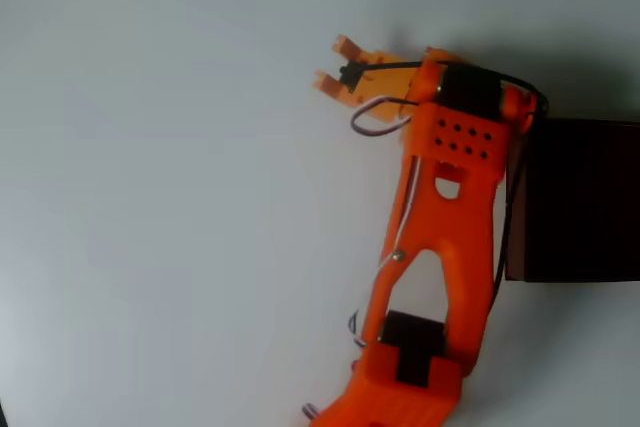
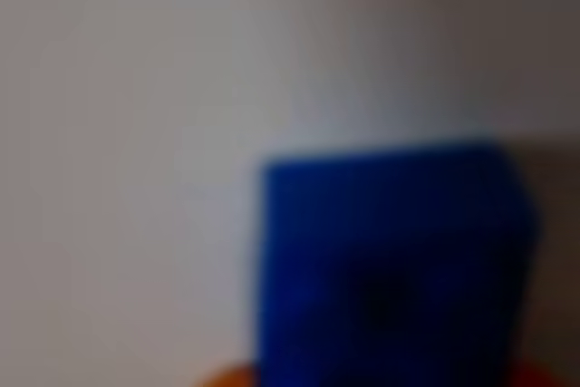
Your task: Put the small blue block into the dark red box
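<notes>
The small blue block looms large and blurred in the lower right of the wrist view, very close to the camera. Slivers of my orange fingers flank its bottom edge, so it sits in the gripper's grasp. In the overhead view my gripper points toward the top of the picture, left of the arm's wrist, and hides the block. The dark red box stands at the right edge, to the right of the arm and lower than the gripper.
The orange arm runs from its base at the bottom centre up to the wrist, with black and white cables alongside. The box's left wall lies just beside the arm. White tabletop spreads to the left.
</notes>
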Controlling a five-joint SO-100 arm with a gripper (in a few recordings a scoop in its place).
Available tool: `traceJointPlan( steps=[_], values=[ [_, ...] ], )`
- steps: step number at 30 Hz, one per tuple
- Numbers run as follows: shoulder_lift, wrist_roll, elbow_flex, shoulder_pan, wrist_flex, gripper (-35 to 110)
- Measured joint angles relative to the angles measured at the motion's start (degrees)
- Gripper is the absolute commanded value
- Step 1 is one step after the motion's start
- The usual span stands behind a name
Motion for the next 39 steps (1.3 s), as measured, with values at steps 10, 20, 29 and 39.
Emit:
traceJointPlan(
  steps=[10, 20, 29, 39],
  values=[
    [-0.26, -0.18, -2.90, 0.26, 4.48, 0],
    [24.70, -1.41, 6.33, 11.60, 10.55, 0],
    [40.87, 1.41, 27.25, 24.70, 0.26, 0],
    [36.21, 4.39, 36.65, 25.05, -11.16, 16]
  ],
)
